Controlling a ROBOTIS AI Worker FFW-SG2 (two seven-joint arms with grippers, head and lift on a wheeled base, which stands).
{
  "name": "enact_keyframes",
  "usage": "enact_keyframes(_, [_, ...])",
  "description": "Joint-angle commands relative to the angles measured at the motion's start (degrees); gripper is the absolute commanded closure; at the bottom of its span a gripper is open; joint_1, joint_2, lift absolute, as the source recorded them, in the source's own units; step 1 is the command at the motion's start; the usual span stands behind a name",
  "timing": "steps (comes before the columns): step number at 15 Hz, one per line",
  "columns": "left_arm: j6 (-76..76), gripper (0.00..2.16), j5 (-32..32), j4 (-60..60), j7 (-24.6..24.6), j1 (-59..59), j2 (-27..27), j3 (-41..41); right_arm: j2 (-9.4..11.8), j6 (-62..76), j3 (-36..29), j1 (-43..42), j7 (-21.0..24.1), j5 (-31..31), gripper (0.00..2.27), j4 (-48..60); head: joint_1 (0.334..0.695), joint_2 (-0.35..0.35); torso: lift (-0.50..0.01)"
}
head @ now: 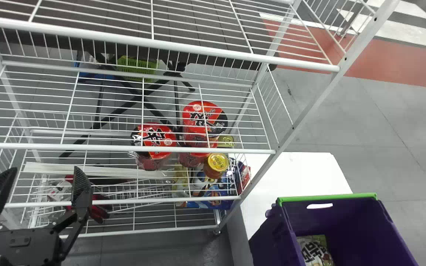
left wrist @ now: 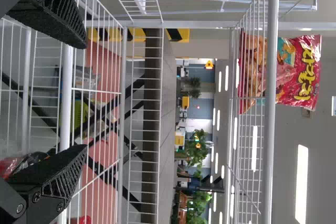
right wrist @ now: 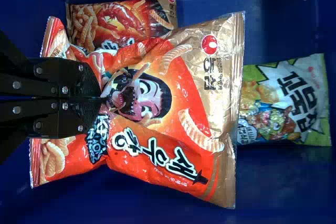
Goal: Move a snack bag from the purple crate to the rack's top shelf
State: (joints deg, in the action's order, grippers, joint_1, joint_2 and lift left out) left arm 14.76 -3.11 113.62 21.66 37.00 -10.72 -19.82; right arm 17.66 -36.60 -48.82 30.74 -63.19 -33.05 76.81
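Observation:
In the head view my left gripper (head: pixel 44 173) stands open in front of the rack's left part; the left wrist view shows the same gripper (left wrist: pixel 85 97) with nothing between its fingers. My right gripper (right wrist: pixel 105 98) is shut on an orange-red snack bag (right wrist: pixel 163 145), pinching its middle inside the purple crate (right wrist: pixel 273 182). A second orange bag (right wrist: pixel 123 17) and a green-white bag (right wrist: pixel 283 103) lie in the crate around it. The head view has the purple crate (head: pixel 361 221) at bottom right. Across the top runs the rack's top shelf (head: pixel 161 45).
A red snack bag (left wrist: pixel 294 72) is on a high wire shelf. Red noodle cups (head: pixel 154 138) and a yellow-lidded jar (head: pixel 216 162) stand on lower levels, near blue snack bags (head: pixel 213 194). A white table (head: pixel 301 173) adjoins the rack's right post (head: pixel 309 107).

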Motion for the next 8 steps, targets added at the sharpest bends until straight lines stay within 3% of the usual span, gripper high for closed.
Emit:
enact_keyframes(1, [0.05,0.15,-0.32,0.11,0.14,0.17,0.08,-0.05,-0.08,0.25,-0.14,-0.07,0.0,0.0,2.02,0.53,0.695,-0.35,-0.313])
enact_keyframes(8, [0.22,0.15,-1.19,0.99,0.66,0.96,0.08,0.04,-0.61,0.95,-0.4,0.29,0.09,0.26,2.02,2.2,0.695,-0.35,-0.285])
